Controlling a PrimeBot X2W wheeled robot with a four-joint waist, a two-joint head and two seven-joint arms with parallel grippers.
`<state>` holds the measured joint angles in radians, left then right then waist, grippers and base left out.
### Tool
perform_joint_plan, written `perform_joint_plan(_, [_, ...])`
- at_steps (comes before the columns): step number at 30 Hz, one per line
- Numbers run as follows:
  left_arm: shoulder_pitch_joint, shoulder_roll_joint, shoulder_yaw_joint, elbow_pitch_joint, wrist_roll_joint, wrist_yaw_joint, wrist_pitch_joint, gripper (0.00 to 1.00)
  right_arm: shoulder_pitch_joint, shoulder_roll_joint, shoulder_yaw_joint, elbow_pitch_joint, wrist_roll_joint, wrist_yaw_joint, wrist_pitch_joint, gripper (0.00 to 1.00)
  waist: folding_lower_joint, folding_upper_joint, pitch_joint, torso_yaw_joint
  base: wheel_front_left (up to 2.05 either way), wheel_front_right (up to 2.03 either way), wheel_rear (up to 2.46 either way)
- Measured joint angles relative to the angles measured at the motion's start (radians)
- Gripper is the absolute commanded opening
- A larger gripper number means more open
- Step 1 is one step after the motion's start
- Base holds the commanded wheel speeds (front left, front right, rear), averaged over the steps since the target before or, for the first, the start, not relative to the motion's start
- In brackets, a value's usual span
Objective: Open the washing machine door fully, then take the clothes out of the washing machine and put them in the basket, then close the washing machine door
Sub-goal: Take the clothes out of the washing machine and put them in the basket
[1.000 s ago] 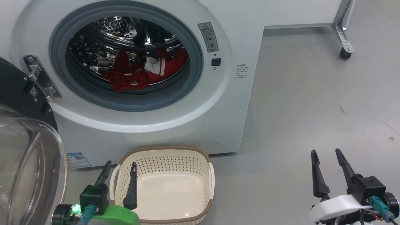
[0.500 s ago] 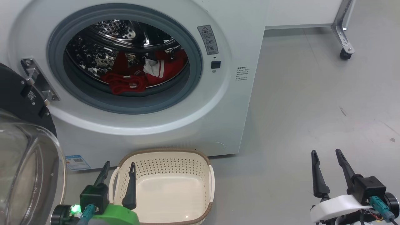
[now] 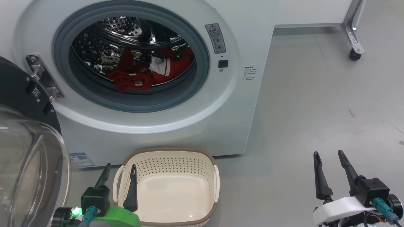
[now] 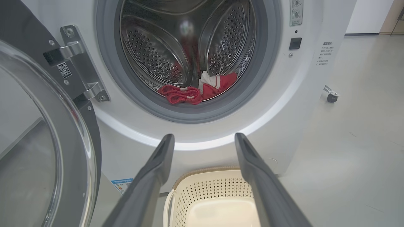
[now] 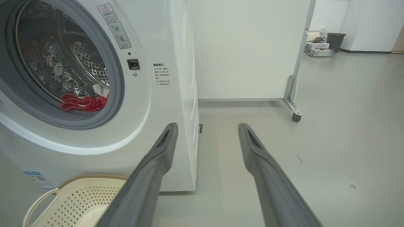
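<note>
The whole head picture has slid a little to the right since a moment ago, so the camera has turned. The things have not moved from one another. Both claws sit at the same spots in the picture as before.

The left claw is wide open and holds nothing. The right claw is wide open too, with nothing in it, above the bare grey floor.

The big white front-loading washing machine has its large round door with the shiny black rim swung out to the left on a silver metal hinge. The door's bulging clear glass bowl is close beside the left claw. The bright red clothes with white stripes lie at the bottom of the shiny steel drum with holes, behind the grey rubber ring.

The small cream plastic basket with holes and a brown woven rim stands on the floor just in front of the machine, under the round hole. One finger of the left claw shows over its left edge.

A small blue sticker is low on the machine. A black wheel on a metal leg stands well off to the right.
</note>
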<state>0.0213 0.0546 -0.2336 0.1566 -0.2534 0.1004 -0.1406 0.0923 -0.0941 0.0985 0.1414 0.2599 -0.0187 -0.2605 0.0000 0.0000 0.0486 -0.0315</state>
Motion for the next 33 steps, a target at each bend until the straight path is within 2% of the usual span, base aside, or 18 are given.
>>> perform_joint_plan(12, [-0.040, -0.001, -0.031, 0.023, 0.000, 0.000, 0.016, 1.00, -0.001, -0.002, 0.009, -0.008, -0.008, 0.017, 0.000, 1.00, 0.0000, 0.0000, 0.047, 0.005, 0.00, 0.00, 0.00])
perform_joint_plan(19, [-0.142, -0.004, -0.035, 0.042, 0.000, 0.000, 0.026, 1.00, -0.018, -0.005, 0.012, -0.027, -0.011, 0.018, 0.000, 1.00, 0.0000, 0.0000, 0.106, -0.001, 0.00, 0.00, 0.00])
perform_joint_plan(25, [-0.249, -0.003, -0.037, 0.081, 0.007, -0.015, 0.060, 1.00, -0.059, -0.006, 0.026, -0.048, -0.015, 0.035, 0.000, 1.00, 0.0000, 0.0000, 0.172, -0.012, 0.00, 0.00, 0.00])
perform_joint_plan(33, [-0.422, -0.001, -0.041, 0.120, 0.005, -0.054, 0.149, 1.00, -0.107, -0.004, 0.026, -0.064, -0.015, 0.038, 0.000, 1.00, 0.0000, 0.0000, 0.275, -0.043, 0.00, 0.00, 0.00])
